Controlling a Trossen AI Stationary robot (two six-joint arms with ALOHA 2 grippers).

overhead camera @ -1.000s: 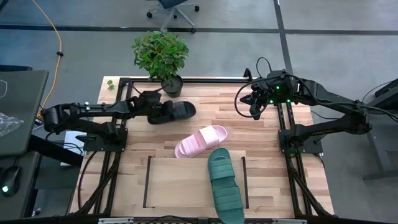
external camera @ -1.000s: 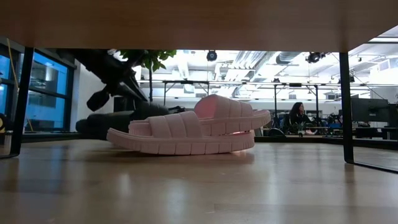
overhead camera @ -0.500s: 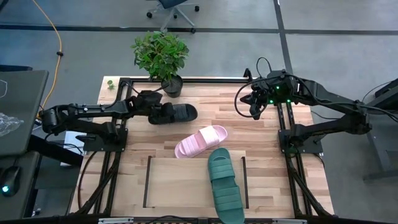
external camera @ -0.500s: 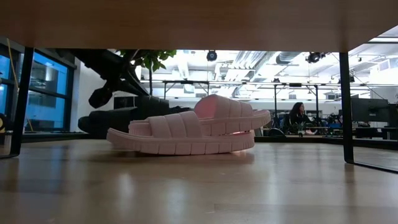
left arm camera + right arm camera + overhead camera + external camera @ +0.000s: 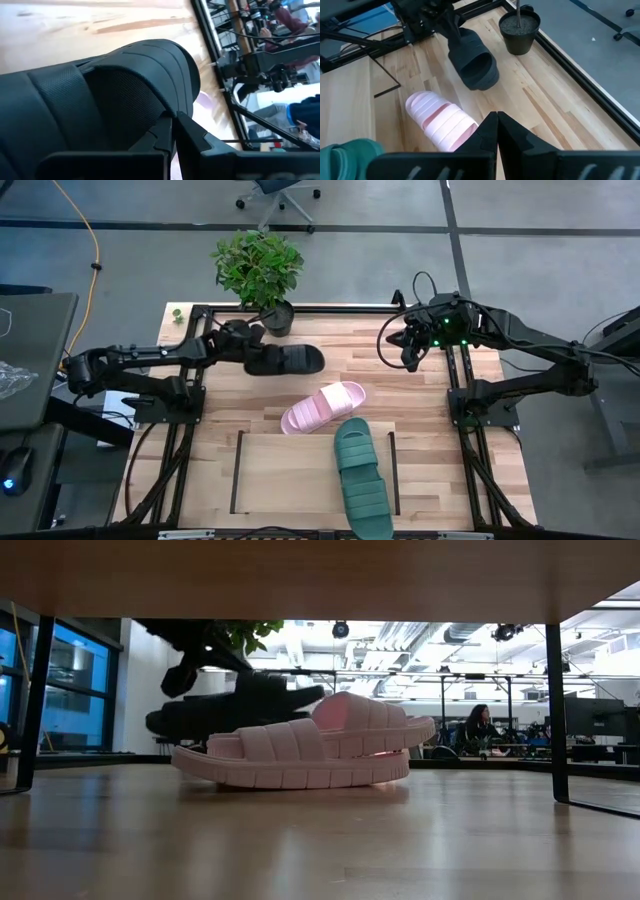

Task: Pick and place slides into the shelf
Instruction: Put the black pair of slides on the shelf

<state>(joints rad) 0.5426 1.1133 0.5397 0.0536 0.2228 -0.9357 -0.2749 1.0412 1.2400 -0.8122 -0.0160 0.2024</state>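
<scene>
Slides in three colours in view: black slide (image 5: 285, 360), two overlapping pink slides (image 5: 323, 407), green slide (image 5: 360, 475); one shelf (image 5: 280, 470); one potted plant (image 5: 260, 275) at the desk's far edge; two arms.

Shelf (light-wood panel between two thin black rails, at the near side of the desk (image 5: 420, 390)): holds the green slide only, lying lengthwise at its right side, just beside the right rail, with its near end reaching past the panel's front edge; rest of the panel bare. Pink slides lie on the desk just beyond the shelf, angled, their near end close to the green slide's far end; touching or apart, cannot tell.

Left gripper (image 5: 248, 350): arm stretched across from the left frame toward the desk's far middle, just in front of the plant pot; fingers pinching the black slide at its left end. Low view shows the black slide (image 5: 235, 708) raised clear of the desk surface, behind the pink slides (image 5: 305, 745); left wrist view is filled by the slide's ribbed strap (image 5: 125, 95).

Right gripper (image 5: 412, 348): parked at the far right corner over the frame, well apart from all slides; fingers pressed together (seen in the right wrist view, tips meeting).
</scene>
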